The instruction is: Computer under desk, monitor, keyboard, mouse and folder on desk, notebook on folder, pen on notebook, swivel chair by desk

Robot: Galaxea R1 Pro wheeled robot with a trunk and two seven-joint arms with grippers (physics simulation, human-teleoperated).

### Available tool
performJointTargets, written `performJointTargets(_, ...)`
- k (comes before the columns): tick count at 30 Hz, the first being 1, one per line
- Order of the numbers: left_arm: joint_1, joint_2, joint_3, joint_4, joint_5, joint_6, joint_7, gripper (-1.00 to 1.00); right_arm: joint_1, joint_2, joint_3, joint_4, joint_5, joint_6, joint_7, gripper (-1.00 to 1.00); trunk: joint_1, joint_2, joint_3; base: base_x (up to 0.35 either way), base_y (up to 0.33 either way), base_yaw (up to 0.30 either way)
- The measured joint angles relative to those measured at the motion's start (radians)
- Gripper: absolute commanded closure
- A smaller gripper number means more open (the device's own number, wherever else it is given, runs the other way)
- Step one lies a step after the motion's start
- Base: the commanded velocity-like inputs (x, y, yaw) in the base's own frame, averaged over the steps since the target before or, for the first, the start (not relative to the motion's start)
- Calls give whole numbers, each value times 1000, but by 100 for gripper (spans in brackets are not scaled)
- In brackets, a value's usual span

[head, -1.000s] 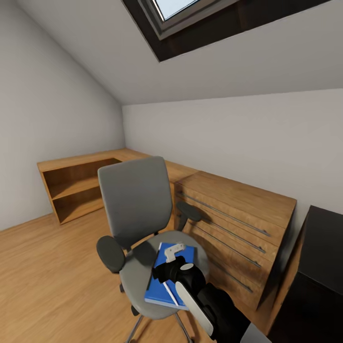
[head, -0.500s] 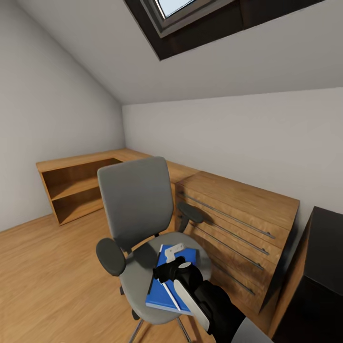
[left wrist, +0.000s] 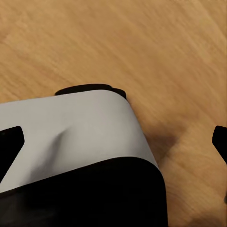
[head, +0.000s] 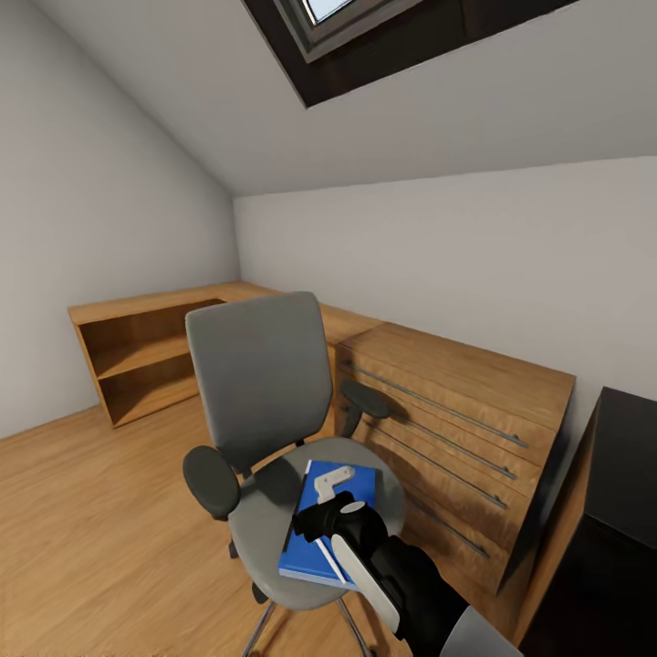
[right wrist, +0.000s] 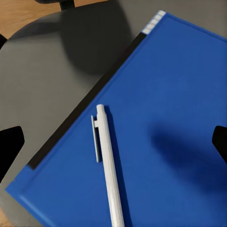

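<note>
The grey swivel chair (head: 255, 383) stands in the middle of the head view. The bright blue folder (head: 310, 547) (right wrist: 170, 104) lies flat on its seat. The slim white pen (head: 327, 558) (right wrist: 108, 161) rests on top of the folder. A thin dark strip (right wrist: 80, 109) runs along one long edge of the folder; I cannot tell what it is. My right gripper (head: 330, 488) (right wrist: 115, 144) hovers open just above the folder, with the pen between its spread fingers and untouched. My left gripper (left wrist: 115, 144) is open over the wood floor and part of my own body. The monitor, keyboard, mouse and computer are out of view.
A wooden chest of drawers (head: 456, 420) stands right behind the chair, against the grey wall. A low open wooden shelf (head: 146, 356) fills the far left corner. The desk's black top (head: 630, 465) shows at the right edge. Open wood floor (head: 91, 520) lies to the left.
The whole head view has shifted slightly, so the camera moved. My right gripper stays open over the folder and pen, which have not moved on the seat.
</note>
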Motion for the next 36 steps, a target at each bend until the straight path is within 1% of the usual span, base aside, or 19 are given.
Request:
performJointTargets(5, 0, 3, 0, -2, 9, 7, -2, -100, -1, 0, 0, 0, 0, 2, 0, -100, 0, 0, 0, 0, 0, 0)
performJointTargets(7, 0, 4, 0, -2, 9, 7, -2, -100, -1, 0, 0, 0, 0, 3, 0, -100, 8, -14, -6, 0, 0, 0)
performJointTargets(15, -1, 3, -1, -2, 9, 3, 1, -100, -35, 2, -1, 54, -3, 4, 0, -100, 38, -70, -31, 0, 0, 0)
performJointTargets(21, -2, 9, -1, 0, 11, 8, 1, -100, -39, 2, -1, 61, -3, 2, 0, -100, 38, -70, -31, 0, 0, 0)
performJointTargets(32, -2, 10, 0, 1, 11, 8, 2, -100, -40, 2, -1, 63, -3, 5, 0, -100, 80, -147, -66, 0, 0, 0)
performJointTargets(36, -2, 11, 0, 1, 10, 9, 2, -100, -41, 2, 0, 64, -2, 7, 0, -100, 81, -147, -66, 0, 0, 0)
